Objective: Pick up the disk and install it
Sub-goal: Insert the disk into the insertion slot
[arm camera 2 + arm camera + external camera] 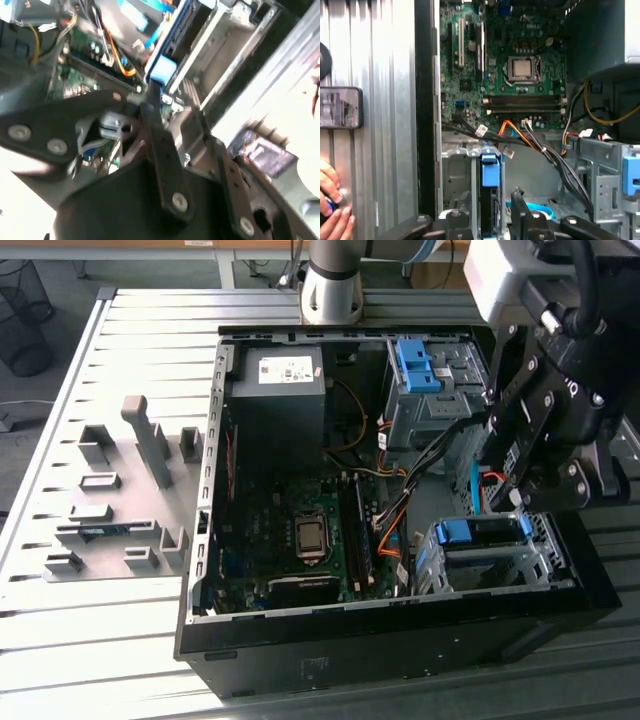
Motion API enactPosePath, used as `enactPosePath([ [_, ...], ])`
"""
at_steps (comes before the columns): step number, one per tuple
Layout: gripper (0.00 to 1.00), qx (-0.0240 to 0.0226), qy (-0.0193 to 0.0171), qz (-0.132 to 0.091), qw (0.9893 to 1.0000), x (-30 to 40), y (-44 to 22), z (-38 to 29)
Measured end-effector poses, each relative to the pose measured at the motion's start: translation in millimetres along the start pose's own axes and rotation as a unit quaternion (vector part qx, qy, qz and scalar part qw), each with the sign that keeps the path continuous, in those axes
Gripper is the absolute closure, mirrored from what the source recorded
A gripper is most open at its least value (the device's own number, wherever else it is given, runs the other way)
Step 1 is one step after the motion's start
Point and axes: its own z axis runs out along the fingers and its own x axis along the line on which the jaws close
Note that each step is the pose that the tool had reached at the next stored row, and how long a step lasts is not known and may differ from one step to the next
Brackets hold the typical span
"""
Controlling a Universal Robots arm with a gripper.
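The disk (489,190) stands on edge in the silver drive cage (461,175) at the case's front corner, its blue carrier tab (489,161) toward the motherboard. The tab (162,70) also shows in the second wrist view, just beyond one black fingertip (150,97). My gripper (486,204) hovers over the cage with a finger on each side of the disk. A gap shows on both sides, so it looks open and holds nothing. In the exterior view the gripper (498,495) hangs above the cage (490,560) at the case's right end.
The open computer case (390,625) lies on a slatted metal table (130,340). A black power supply (280,390), a second cage with a blue bracket (415,365) and loose cables (555,160) crowd the inside. A person's hand (332,210) and a phone (340,107) lie outside the case.
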Motion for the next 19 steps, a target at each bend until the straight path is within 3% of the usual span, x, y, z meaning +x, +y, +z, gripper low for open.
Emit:
enactPosePath([
  [5,0.57,0.0,0.0,0.0,1.0,0.5,-0.2,9.0],
  [12,0.87,0.0,0.0,0.0,1.0,1.2,-0.3,21.8],
  [19,0.89,0.0,0.0001,0.0,1.0,2.0,-0.4,34.5],
])
